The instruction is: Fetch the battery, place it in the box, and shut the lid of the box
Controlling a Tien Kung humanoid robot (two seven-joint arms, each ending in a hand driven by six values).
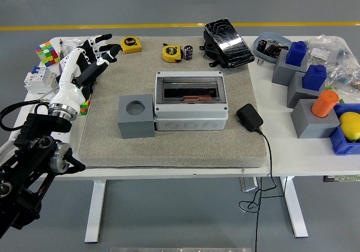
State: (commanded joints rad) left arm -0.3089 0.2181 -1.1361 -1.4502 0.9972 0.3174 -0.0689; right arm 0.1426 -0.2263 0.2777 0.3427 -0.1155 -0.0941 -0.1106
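left hand spread, nothing taken up yet

the left hand is hovering over the mat's far left corner with fingers spread and holding nothing, likely opened ready for a grasp. the battery is standing well to the hand's right, beside a yellow tape measure, so the reach looks unfinished. the box is sitting right of and nearer than the hand, its clear lid looking shut. the right hand is out of view.

We saw bright, even overhead light, sharp focus throughout, faint shadows under the white table, and slight glare on the black foot pedal.
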